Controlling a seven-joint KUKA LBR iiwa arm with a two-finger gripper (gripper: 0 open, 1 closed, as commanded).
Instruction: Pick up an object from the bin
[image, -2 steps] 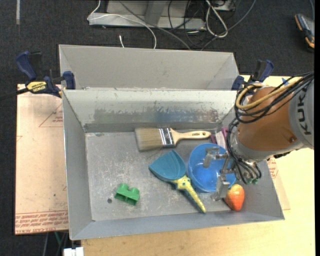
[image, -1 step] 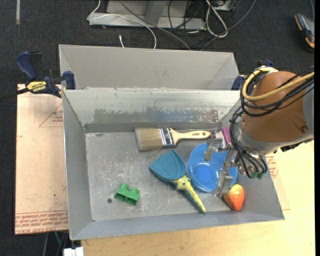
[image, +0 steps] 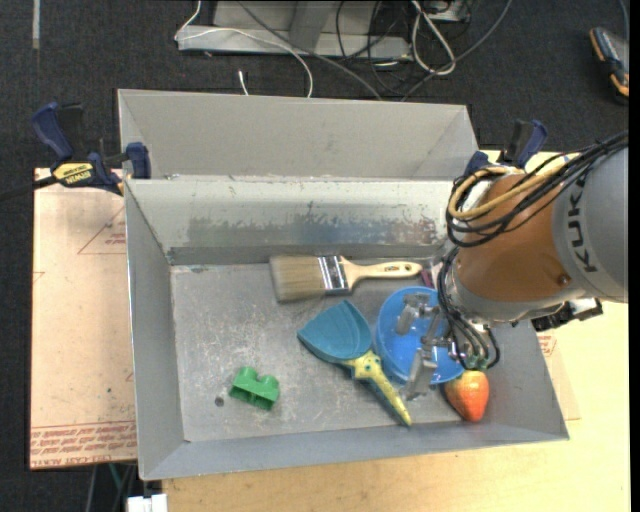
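Observation:
My gripper (image: 424, 347) is low in the right part of the bin, over the right side of a round blue dish (image: 397, 335). A yellow and green pointed toy (image: 384, 385) lies just below-left of it, its tip towards the front wall. An orange-red fruit-shaped toy (image: 469, 394) rests right of the gripper near the front right corner. A blue fan-shaped scoop (image: 335, 333) lies left of the dish, touching it.
A paintbrush (image: 336, 275) with a pale wooden handle lies along the back of the floor. A small green block (image: 254, 388) sits alone at the front left. The arm and its cables hang over the bin's right wall.

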